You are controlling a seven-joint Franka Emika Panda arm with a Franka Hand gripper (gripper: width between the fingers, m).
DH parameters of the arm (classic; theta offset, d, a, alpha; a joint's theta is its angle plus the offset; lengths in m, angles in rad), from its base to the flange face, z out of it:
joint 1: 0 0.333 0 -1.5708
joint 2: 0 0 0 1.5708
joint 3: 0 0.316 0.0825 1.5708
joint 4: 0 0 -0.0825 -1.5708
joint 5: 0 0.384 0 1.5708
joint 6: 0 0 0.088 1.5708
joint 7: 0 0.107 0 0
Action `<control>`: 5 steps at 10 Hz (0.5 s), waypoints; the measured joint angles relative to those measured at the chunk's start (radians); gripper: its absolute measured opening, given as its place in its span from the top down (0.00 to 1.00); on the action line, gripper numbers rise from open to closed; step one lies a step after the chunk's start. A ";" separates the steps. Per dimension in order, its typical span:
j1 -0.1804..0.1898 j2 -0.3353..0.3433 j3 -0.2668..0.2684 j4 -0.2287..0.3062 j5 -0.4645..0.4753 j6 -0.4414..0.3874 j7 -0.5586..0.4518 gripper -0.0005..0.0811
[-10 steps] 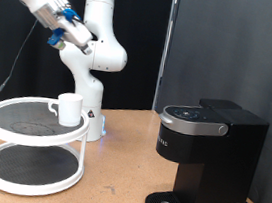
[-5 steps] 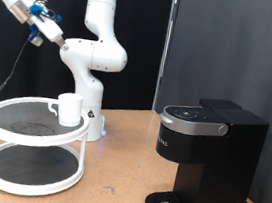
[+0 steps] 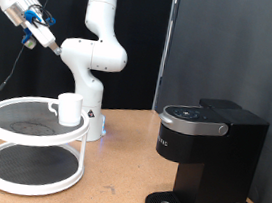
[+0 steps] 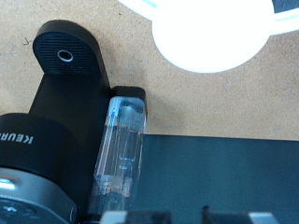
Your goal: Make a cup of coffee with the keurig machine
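Note:
The cup, a small white mug, stands on the top tier of a white round rack at the exterior view's left. The keurig machine stands at the exterior view's right with its lid shut; its drip tray is bare. My gripper is high in the air at the exterior view's top left, far above the cup, and holds nothing. In the wrist view the keurig machine shows from above, with its clear water tank. My fingertips barely show at the frame's edge, apart.
The white arm's base stands behind the rack. A black curtain hangs behind the wooden table. A bright white round shape shows in the wrist view; I cannot tell what it is.
My gripper has swung towards the exterior view's left, away from the machine. The cup, the rack and the machine have not moved.

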 joint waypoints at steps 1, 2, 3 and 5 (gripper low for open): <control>-0.002 0.000 0.000 -0.016 -0.003 0.020 -0.004 0.99; -0.003 -0.001 0.000 -0.034 -0.004 0.044 -0.006 0.99; -0.004 -0.001 0.000 -0.052 -0.005 0.071 -0.010 0.94; -0.007 -0.001 -0.001 -0.089 -0.013 0.119 -0.037 0.73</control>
